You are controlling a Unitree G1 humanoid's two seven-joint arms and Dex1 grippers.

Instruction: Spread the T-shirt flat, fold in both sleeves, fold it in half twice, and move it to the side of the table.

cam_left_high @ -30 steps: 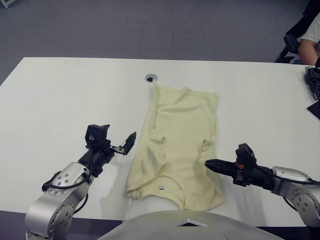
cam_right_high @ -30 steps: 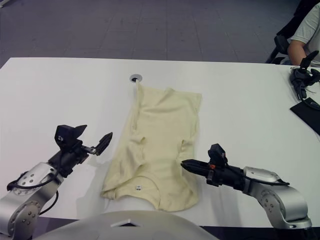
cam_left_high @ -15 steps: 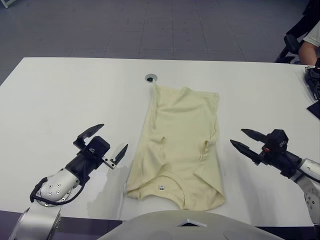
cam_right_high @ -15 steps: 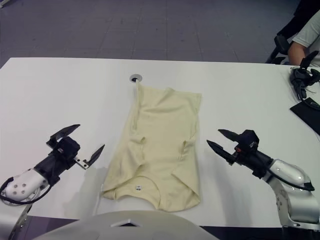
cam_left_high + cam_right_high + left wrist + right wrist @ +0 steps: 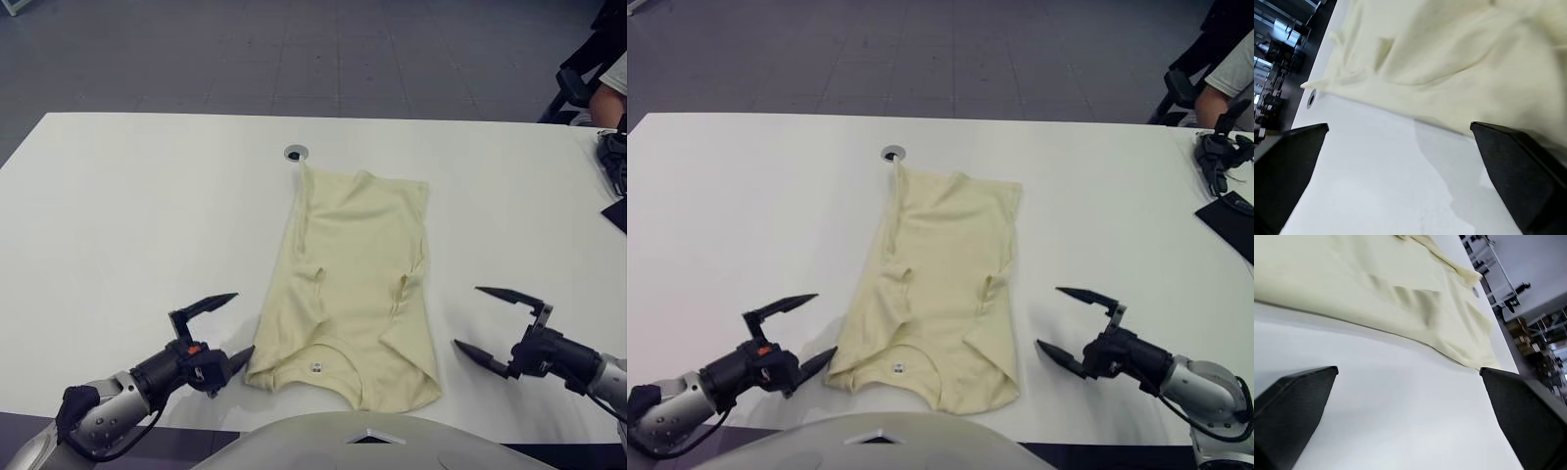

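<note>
Widely spread, left pincer [image 5: 244, 322] and right pincer [image 5: 466, 316] flank the T-shirt [image 5: 353, 274].

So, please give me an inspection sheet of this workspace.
Surface: white table, round hole cover near its far edge.
Job's things: pale yellow T-shirt flat mid-table, sleeves folded in, collar toward the robot.
Clutter: black flat thing at the right edge.
Tools: left tool open beside the shirt's near left corner; right tool open, apart from its right side.
Cables: black tangle at the right edge, maybe cords.
Surroundings: grey floor beyond the table.
</note>
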